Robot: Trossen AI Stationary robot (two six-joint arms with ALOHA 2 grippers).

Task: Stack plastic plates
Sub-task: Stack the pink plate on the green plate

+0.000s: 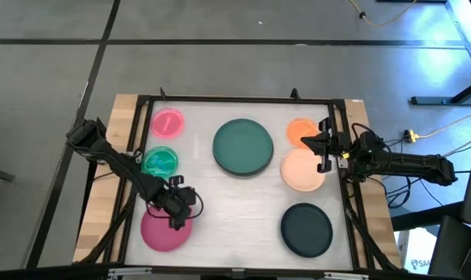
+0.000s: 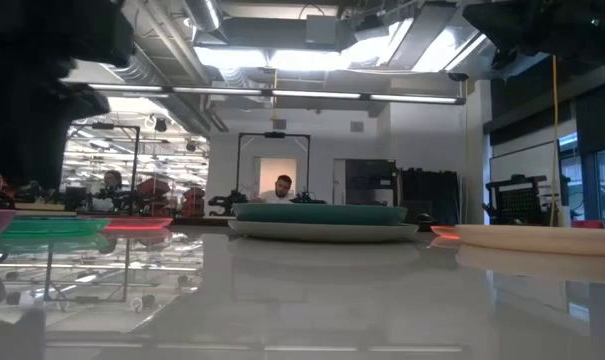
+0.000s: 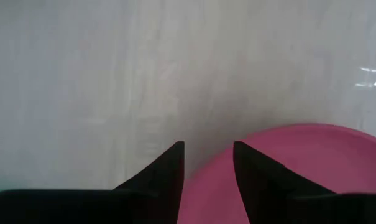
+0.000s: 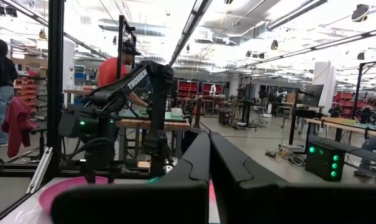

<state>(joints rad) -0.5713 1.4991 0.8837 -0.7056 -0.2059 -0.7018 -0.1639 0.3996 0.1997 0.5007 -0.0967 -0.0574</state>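
The magenta plate (image 1: 163,232) lies flat near the table's near-left corner. My left gripper (image 1: 177,211) is open and points down at the plate's far-right rim (image 3: 237,140). One finger (image 3: 172,171) is over the bare table and the other (image 3: 253,174) is over the plate. A dark teal plate (image 1: 243,146) rests on a grey plate (image 2: 322,231) at mid-table. The pink (image 1: 167,123), translucent green (image 1: 160,161), orange (image 1: 299,131), peach (image 1: 301,171) and black (image 1: 306,229) plates lie singly. My right gripper (image 1: 321,145) is shut and held level above the orange and peach plates. My left gripper comes from above with its open fingers on either side of the magenta plate's far-right rim (image 3: 220,163), one outside and one over the plate. I cannot tell whether either fingertip touches the plate. The plate lies flat on the table.
A black frame (image 1: 235,99) runs around the white tabletop. Bare table (image 1: 235,210) lies between the magenta and black plates, in front of the teal one. People show in the workshop beyond the table (image 4: 116,71).
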